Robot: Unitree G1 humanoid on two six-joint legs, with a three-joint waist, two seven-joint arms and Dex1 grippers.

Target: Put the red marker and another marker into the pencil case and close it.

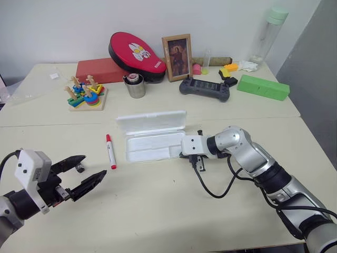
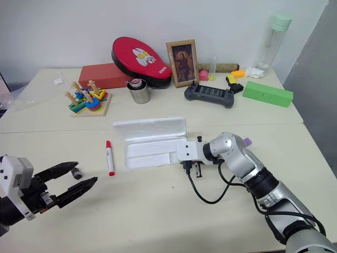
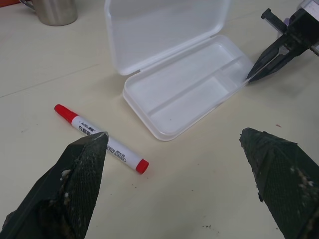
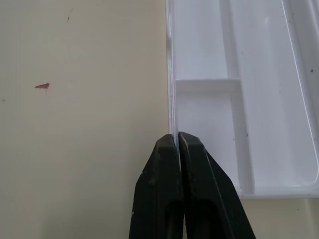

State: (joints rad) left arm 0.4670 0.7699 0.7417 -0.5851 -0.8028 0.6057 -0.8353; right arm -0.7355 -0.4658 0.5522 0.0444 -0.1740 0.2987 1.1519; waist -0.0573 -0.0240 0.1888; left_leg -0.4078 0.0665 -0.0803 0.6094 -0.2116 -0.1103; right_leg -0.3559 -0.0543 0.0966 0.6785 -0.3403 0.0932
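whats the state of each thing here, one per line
white plastic hinged pencil case: open, tray empty, lid up
red-capped white marker: capped, lying on the table left of the case
left gripper: jaws open, holding nothing
right gripper: jaws shut on the case's side wall
clear bottle with green lid: upright, lid on

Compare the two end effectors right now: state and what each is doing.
The left end effector is wide open and holds nothing; the right end effector is shut on the case rim. The left hangs near the red marker without touching it; the right sits at the case's front wall. Both have two black fingers.
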